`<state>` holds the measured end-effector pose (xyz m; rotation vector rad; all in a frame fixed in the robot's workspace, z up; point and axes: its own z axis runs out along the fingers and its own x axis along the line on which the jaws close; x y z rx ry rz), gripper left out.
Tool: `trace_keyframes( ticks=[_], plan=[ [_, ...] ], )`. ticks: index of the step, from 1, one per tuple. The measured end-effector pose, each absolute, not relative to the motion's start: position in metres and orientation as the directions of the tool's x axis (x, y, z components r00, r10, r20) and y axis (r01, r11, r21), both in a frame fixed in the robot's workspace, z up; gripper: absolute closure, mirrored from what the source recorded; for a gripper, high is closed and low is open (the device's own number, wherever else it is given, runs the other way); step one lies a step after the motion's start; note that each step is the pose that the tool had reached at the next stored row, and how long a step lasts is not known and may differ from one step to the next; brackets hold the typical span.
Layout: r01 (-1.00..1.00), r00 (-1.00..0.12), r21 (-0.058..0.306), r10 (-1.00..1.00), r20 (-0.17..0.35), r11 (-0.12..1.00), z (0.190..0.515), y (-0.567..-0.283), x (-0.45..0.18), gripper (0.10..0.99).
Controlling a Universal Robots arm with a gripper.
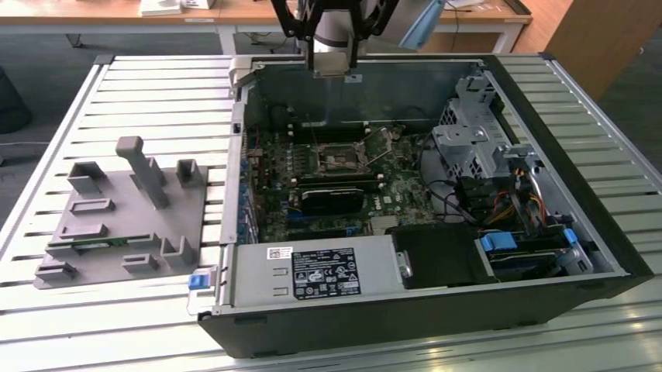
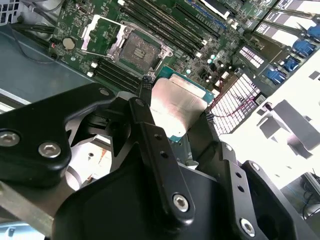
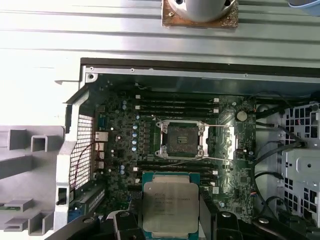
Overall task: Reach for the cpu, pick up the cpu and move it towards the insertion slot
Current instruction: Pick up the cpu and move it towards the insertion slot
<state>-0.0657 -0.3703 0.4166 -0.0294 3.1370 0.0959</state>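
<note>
Jaws: the black two-fingered gripper point(image 3: 171, 220) is clamped on the cpu, one finger on each of two opposite edges, so the flat faces stay free; in the second wrist view the gripper point(image 2: 175, 107) pinches the chip between its fingertips point(image 2: 145, 82).

Cpu: the small flat square chip with a silver metal top and pale green border point(image 3: 170, 207) is carried flat, lid facing the first wrist camera, presumably so it can go down level into the socket. It hangs above the motherboard, apart from it, short of the socket as judged from both wrist views.

Insertion slot: the small square socket with a dark centre and silvery metal frame point(image 3: 180, 139) lies open on the dark green circuit board point(image 3: 125, 145), its retaining frame swung clear; it also appears in the exterior view point(image 1: 339, 160) and the second wrist view point(image 2: 141, 49).

Arm: in the exterior view the grey wrist of the arm point(image 1: 333, 43) stands over the far wall of the open black computer case point(image 1: 414, 318), which lies on its side to expose the board from above.

Fixture: the grey plastic holder with upright posts and square recesses point(image 1: 114, 225) sits on the slatted metal worktop point(image 1: 155, 85), at the exterior view's left of the case, near it.

Task state: pick-up done; chip not yet over the socket, by my judgement.
</note>
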Motion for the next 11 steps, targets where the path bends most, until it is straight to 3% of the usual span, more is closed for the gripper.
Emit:
trace_keyframes(
  ticks=[11],
  plan=[
    [-0.019,-1.000,0.061,-0.019,-0.004,0.998,0.4213,-0.3703,-0.0657,0.549]
  ],
)
